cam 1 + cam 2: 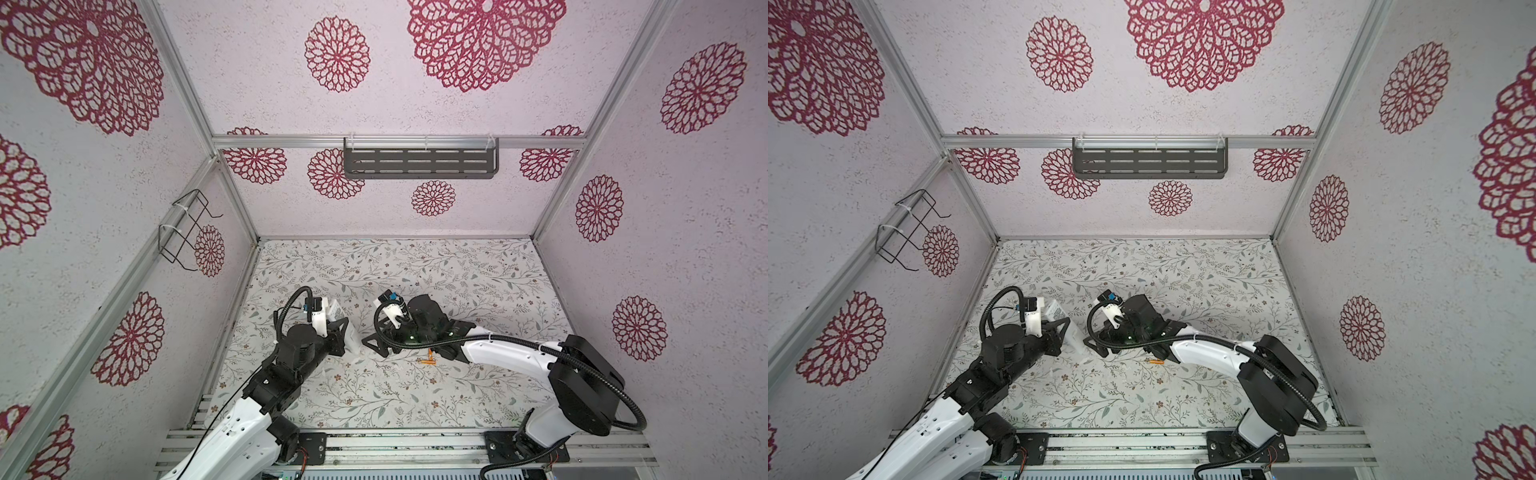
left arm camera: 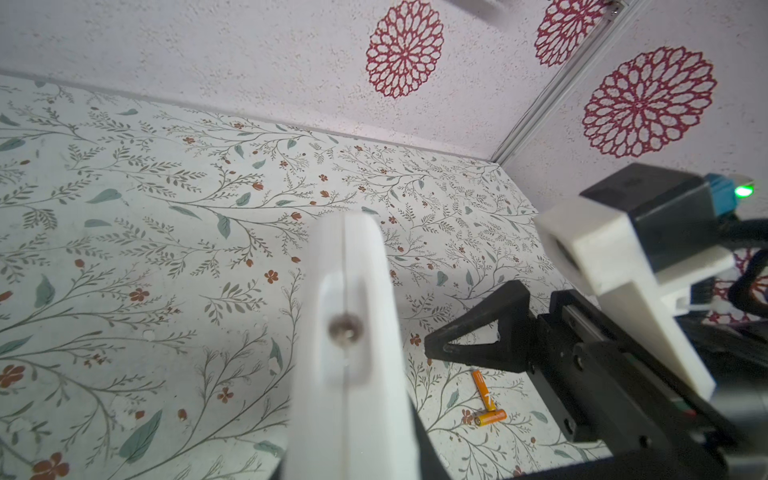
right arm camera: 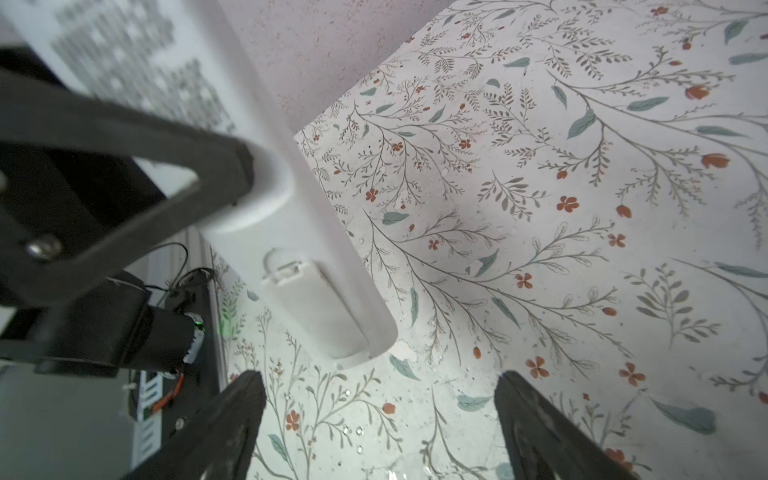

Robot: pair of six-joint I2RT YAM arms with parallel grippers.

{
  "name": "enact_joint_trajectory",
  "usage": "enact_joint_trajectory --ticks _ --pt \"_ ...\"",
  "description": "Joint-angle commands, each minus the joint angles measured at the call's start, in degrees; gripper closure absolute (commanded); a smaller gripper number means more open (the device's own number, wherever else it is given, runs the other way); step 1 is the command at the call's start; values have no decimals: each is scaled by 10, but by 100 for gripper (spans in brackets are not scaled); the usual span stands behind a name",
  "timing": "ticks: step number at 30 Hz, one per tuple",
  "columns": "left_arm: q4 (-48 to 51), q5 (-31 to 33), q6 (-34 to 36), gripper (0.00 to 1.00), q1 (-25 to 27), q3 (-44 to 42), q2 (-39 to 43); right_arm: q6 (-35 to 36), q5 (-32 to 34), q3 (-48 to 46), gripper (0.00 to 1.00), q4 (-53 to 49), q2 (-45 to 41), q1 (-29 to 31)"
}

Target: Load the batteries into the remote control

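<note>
- The left gripper (image 1: 345, 328) is clamped on the remote (image 1: 354, 341). Its jaws are narrow around the slim white body, roughly midway along it.
- The remote is held up off the table (image 1: 374, 395) and tilted. In both top views its upper end points toward the back wall and its lower end dips toward the floral surface. That lower end is clear of the table.
- The back of the remote faces the right arm. In the right wrist view a printed label (image 3: 137, 62) covers the upper part (too blurred to read), and one black finger of the left gripper lies across the body just below it.
- The lid (image 3: 316, 307) of the battery bay sits at the lower end of that back face and looks seated in place, with its small catch toward the middle of the remote.
- The right gripper (image 3: 380, 378) has its jaws spread wide with nothing between them. It hangs just beside the lower end of the remote, its tips apart from it (the rounded end sits just ahead of the gap).
- The batteries (image 2: 483, 388) lie on the table, two orange cylinders at an angle to each other with their ends nearly meeting.
- In both top views they lie to the right of the remote, just by the right arm's black wrist (which hides part of them) and apart from both grippers.
</note>
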State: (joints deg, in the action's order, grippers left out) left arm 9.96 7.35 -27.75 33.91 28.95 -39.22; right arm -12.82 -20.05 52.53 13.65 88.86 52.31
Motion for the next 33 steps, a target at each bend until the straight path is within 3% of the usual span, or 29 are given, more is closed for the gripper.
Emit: enact_joint_trajectory --ticks 1,8,20,33 --pt "17 42 30 100 28 22 0 74 -12 -4 16 53 -29 6" --pt "36 95 61 100 78 45 -15 99 -22 -18 21 105 -28 31" --pt "33 106 75 100 97 47 -6 94 26 -13 35 160 1 61" --pt "32 107 81 100 119 44 11 107 34 3 39 162 22 64"
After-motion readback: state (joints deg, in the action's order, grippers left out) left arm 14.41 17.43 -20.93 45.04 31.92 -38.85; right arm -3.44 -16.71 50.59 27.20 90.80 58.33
